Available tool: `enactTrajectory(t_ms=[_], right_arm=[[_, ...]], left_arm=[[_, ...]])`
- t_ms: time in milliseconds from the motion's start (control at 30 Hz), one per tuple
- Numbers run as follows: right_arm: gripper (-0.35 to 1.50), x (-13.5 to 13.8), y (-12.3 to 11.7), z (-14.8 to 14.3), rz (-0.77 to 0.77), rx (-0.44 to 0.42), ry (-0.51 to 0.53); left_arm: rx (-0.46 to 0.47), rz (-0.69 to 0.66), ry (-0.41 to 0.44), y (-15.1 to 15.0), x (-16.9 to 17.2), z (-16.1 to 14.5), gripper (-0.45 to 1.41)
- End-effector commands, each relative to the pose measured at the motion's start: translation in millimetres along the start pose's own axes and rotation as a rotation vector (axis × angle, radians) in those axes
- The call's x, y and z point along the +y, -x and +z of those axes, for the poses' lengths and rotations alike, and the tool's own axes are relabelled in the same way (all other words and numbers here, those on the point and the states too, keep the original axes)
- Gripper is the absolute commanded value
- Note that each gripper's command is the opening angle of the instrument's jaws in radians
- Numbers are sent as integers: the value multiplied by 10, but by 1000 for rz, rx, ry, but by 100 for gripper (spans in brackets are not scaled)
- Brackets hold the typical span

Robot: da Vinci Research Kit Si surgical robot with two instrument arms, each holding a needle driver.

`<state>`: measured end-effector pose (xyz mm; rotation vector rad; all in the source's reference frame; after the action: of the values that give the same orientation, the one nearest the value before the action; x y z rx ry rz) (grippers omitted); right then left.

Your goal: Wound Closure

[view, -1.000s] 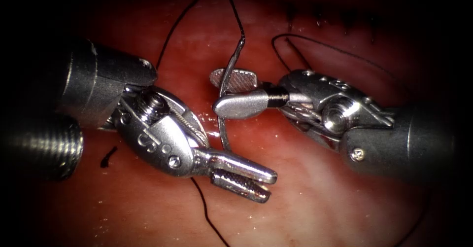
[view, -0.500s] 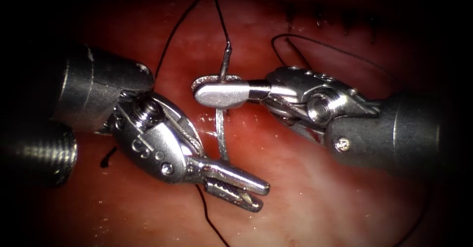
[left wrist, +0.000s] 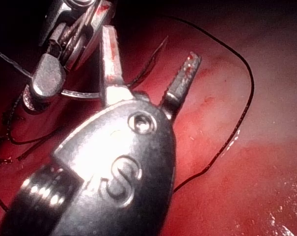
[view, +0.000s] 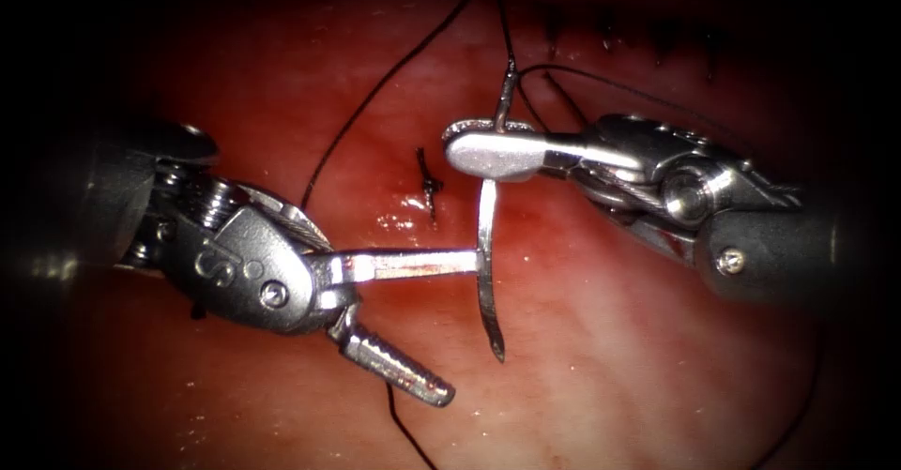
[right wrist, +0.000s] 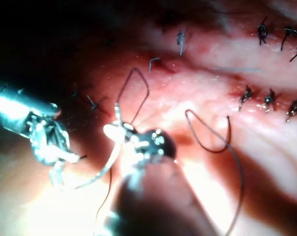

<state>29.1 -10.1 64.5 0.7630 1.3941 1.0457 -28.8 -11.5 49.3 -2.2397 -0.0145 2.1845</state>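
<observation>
- While your right tool [view: 493, 151] clamps the needle [view: 487, 273] near its thread end, the curve hangs down from the closed jaws, free above the tissue [view: 638, 367], its point lowest.
- Needle, position: clear of the tissue, not in it; the swaged end pokes up just above the right tool's jaws, where the thread [view: 394, 76] joins it.
- Left tool [view: 441, 325]: jaws spread wide and holding nothing. The upper jaw lies level and its tip touches the needle's mid-curve; the lower jaw angles down and away.
- Left tool in its wrist view [left wrist: 148, 73]: both jaws are smeared with red fluid [left wrist: 106, 54], and the needle [left wrist: 79, 93] crosses beside the base of one.
- Right arm pose: your shaft enters from the right, with the wrist held almost level and the jaws pointing left.
- Left arm pose: your shaft enters from the left, with the wrist bent so the jaws point right toward the needle.
- Thread: runs up from the swage and loops back down past the left tool; another length [view: 404, 432] trails below it.
- Knotted stitch [view: 428, 184]: sits on the tissue between the two tools, left of the needle.
</observation>
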Motion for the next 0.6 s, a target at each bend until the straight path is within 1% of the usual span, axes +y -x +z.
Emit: enactTrajectory(t_ms=[33,100,200,333,400,433,500,567,600], right_arm=[[-35,3,-2,0,-29,-4,24],[-35,3,-5,-4,-76,-11,62],[-35,3,-5,-5,-108,-38,116],[-35,3,-2,-4,-137,-82,179],[-35,4,-2,-5,-180,-105,199],[-35,5,-2,-4,-216,-118,211],[-35,7,-1,-5,-288,-127,224],[-35,10,2,-4,-410,-134,232],[-35,15,5,-4,-610,-146,220]], left_arm=[[-14,0,-14,3,-2,3,41],[-54,-6,-41,0,-6,-3,39],[-119,-24,-92,-2,-11,-8,29],[-216,-52,-152,3,-16,-10,20],[-269,-100,-188,7,-17,-11,14],[-304,-125,-214,10,-18,-12,10],[-352,-151,-238,15,-20,-12,5],[-400,-177,-261,22,-22,-12,-1],[-446,-190,-277,31,-23,-11,-5]])
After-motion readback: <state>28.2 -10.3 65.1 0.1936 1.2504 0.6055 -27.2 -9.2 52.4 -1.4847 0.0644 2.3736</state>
